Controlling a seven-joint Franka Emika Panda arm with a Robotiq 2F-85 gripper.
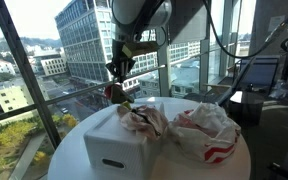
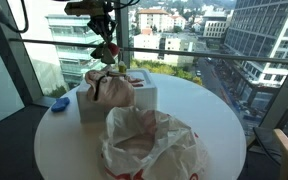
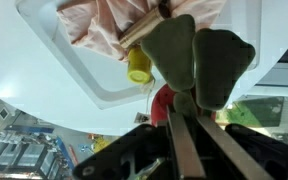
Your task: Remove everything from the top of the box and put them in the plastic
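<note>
A robot arm's tool (image 1: 117, 78) is clenched on a dark green and red object. The object hangs just above one end of a white box (image 1: 109, 150), which stands on a round white counter (image 1: 66, 158). In the wrist view the object's green part bulges out past the tool. A small yellow piece (image 3: 139, 68) shows beside it; it is a separate thing on the box. Pale pinkish wrappers (image 2: 108, 88) lie crumpled on the box lid. A big white bag (image 2: 149, 145) with red print sits on the counter beside the box, apart from the tool, its mouth seemingly facing up.

The grip looks to catch only part of the object, so it could slip free in transit and land on the counter or back on the box. The bag's rim is floppy and wrinkled, so a release near its edge could send the object down outside. A low pass could sweep the wrappers off the lid.
</note>
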